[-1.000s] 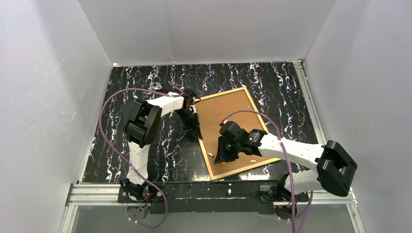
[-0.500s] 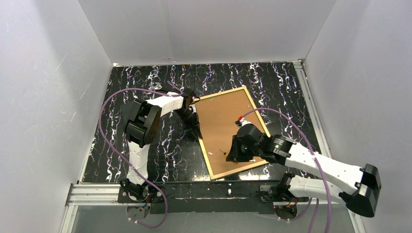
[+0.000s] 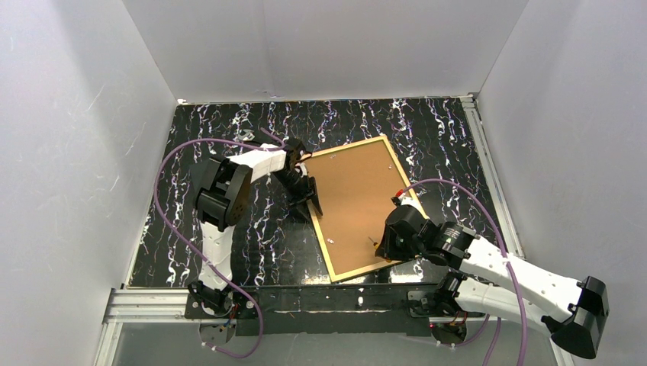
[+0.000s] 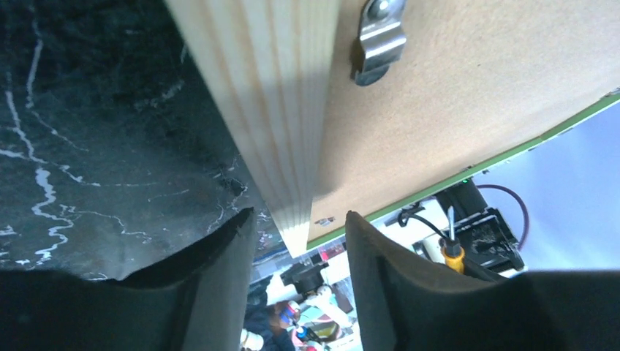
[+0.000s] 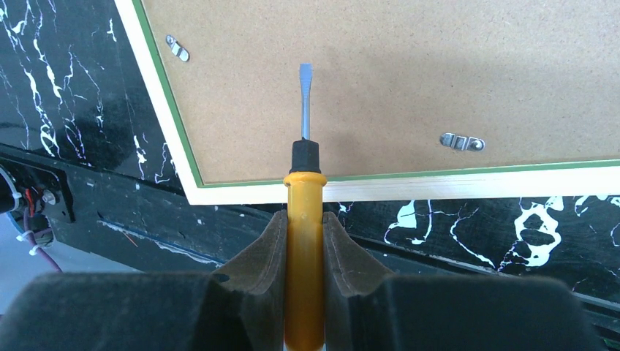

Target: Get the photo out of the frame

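Wood-backed frame [image 5: 453,185] lies face-down on black marbled table [image 3: 229,145], w/ a thin green line along the rim's inner edge. Brown backing board [image 3: 355,198] sits inside the rim and fills it. The photo isn't visible: whatever's under the board is hidden.

L gripper [image 4: 300,227] is at frame's left rim, approx mid-length. Its jaws are apart, one finger [image 4: 219,278] outside the rim over the table, the other [image 4: 380,278] inside over the board. The rim sits between them w/ gaps both sides, so it's released, not pinching. A metal retaining tab [image 4: 379,36] sits on the board just beyond.

R gripper [image 5: 303,230] is over frame's near rim, clenched on a yellow-handled flat screwdriver [image 5: 304,263]. The blade points out over the board, tip just inside the near rim. Can't tell if it touches the board. Two more tabs are on the board: one [image 5: 462,141] right of the blade, one [image 5: 175,48] by the left rim.
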Controlling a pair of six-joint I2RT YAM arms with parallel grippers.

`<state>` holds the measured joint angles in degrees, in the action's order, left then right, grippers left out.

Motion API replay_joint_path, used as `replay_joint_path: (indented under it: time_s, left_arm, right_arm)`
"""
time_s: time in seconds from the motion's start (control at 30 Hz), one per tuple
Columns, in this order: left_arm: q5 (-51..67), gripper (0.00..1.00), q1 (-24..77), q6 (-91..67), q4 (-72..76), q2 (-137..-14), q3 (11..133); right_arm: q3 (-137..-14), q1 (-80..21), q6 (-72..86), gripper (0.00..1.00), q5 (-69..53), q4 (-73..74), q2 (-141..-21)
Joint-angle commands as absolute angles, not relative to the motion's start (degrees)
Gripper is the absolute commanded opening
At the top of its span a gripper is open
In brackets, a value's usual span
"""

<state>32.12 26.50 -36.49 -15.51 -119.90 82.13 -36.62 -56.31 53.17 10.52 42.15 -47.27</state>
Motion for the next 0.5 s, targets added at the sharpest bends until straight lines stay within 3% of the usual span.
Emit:
replay_joint_path:
  time_s: [0.0, 0.2, 0.47]
  left_arm:
    - [35.3, 0.51, 25.9, -37.2, -22.4, -116.6, 82.1]
    - [32.2, 0.64, 25.0, -36.9, -22.7, -107.4, 82.4]
    - [23.3, 0.68, 24.1, -32.1, -30.3, -96.3, 91.9]
  right_arm:
    - [-35.9, -56.2, 54.1, 0.01, 11.4, 40.5, -46.2]
    - [-36.6, -56.2, 52.5, 0.01, 10.6, 39.2, -47.5]
    - [-40.8, -56.2, 46.2, 0.01, 5.8, 28.4, -57.0]
